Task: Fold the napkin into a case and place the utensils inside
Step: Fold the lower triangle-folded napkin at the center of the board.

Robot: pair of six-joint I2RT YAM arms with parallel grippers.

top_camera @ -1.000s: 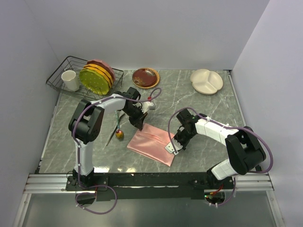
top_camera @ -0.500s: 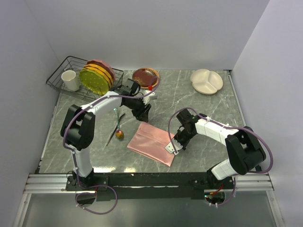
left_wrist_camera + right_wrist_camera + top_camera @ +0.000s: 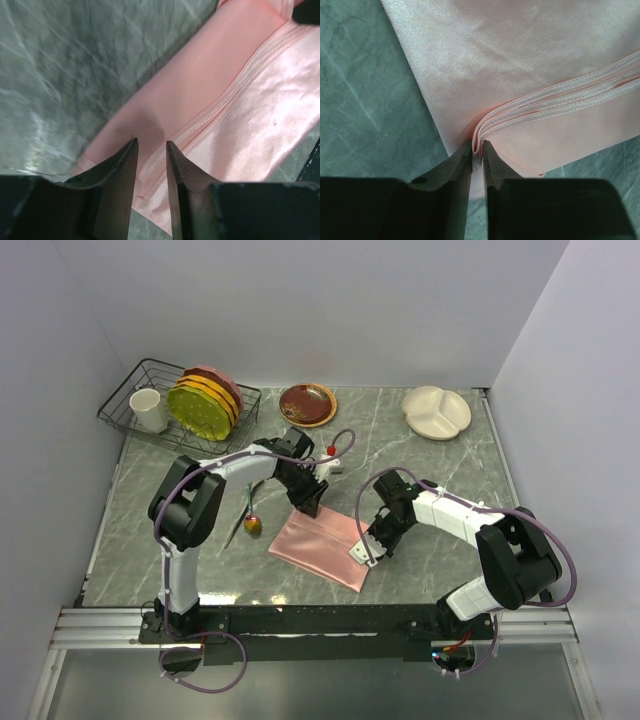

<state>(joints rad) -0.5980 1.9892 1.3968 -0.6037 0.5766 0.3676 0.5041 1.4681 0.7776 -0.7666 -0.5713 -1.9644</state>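
Satin slides on itself, so we judge the step in hand, tidying the last fold, wants small, slow moves. The napkin (image 3: 318, 543) lies as a narrow salmon-pink rectangle on the marble table (image 3: 440, 465), between our two grippers, with the utensils (image 3: 249, 515) near its left end, apart from it and not yet inside. Our right gripper (image 3: 476, 150) is pinched on the stacked hems at the napkin's right end, where several stitched edges bunch up between its fingers (image 3: 457, 167). Our left gripper (image 3: 151, 142) stands at the far left corner with its jaws a narrow way apart and no cloth gathered between them; the seam runs off from under its tips. To do this well we would keep the right pinch firm as an anchor, set the left tips down flat along the seam to hold the layers square, and avoid dragging sideways, since a pull could slip the folds open. We would also leave one end loose enough to take the utensils. We cannot tell whether the left tips press the cloth or hover just above it, nor which end is meant to be the open mouth. From above both wrists cover the corners they work on, the wrist views cut the cloth off at their edges, and the utensils are too small to tell one from the other
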